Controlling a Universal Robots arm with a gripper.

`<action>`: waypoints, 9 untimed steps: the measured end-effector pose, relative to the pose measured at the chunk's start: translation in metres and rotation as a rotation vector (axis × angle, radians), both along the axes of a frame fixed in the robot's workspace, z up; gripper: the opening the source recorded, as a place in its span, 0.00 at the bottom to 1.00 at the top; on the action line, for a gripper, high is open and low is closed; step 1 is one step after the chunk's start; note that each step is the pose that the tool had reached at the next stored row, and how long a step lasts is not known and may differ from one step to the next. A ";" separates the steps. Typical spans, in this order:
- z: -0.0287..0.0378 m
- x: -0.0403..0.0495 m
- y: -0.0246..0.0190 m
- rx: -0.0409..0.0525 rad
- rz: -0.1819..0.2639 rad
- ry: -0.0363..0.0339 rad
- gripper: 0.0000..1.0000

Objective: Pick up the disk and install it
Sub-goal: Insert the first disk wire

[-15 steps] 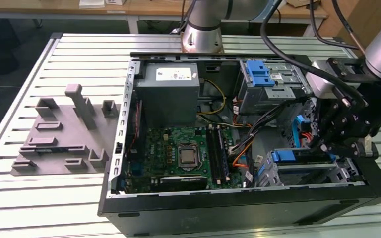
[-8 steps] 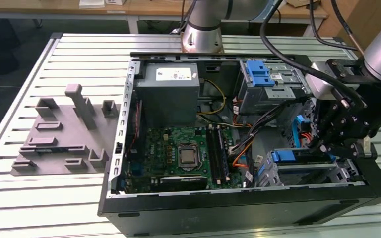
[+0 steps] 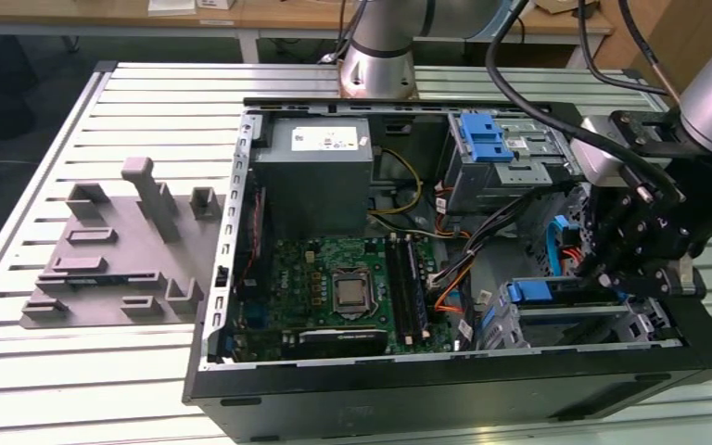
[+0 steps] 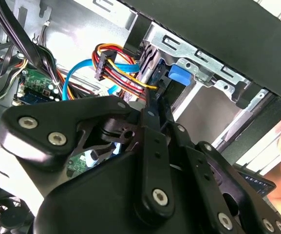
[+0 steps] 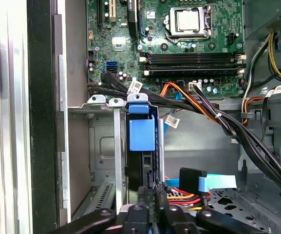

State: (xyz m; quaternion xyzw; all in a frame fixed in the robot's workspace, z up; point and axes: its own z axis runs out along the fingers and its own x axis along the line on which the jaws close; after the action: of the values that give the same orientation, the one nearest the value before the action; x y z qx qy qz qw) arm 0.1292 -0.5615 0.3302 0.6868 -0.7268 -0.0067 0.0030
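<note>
Slatted metal table (image 3: 34,176), open PC case (image 3: 455,389) across its middle, grey fixture plate w/ upright blocks (image 3: 121,250) beside it, nearer table's edge at exterior view's left

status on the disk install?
Gripper down inside the case at the drive cage. Disk on edge in the bay. Cable bundle close alongside.

No legible text, white sticker (image 3: 329,139) print unreadable

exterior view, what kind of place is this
Probably a robotics lab or test bench for computer assembly: an open desktop PC case lies on a slatted metal table, beside a grey fixture plate, with wooden desks behind.
</note>
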 end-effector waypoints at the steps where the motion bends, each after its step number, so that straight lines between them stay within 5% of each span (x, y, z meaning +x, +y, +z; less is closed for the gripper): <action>1: 0.0000 0.0000 0.0000 -0.0001 0.000 0.0000 0.23; 3: 0.0000 0.0000 0.0000 -0.0001 0.000 0.0000 0.29; 9: 0.0006 0.0000 0.0000 -0.0005 0.000 0.0000 0.29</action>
State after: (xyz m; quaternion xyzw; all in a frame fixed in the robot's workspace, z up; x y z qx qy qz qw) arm 0.1293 -0.5616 0.3308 0.6868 -0.7268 -0.0065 0.0032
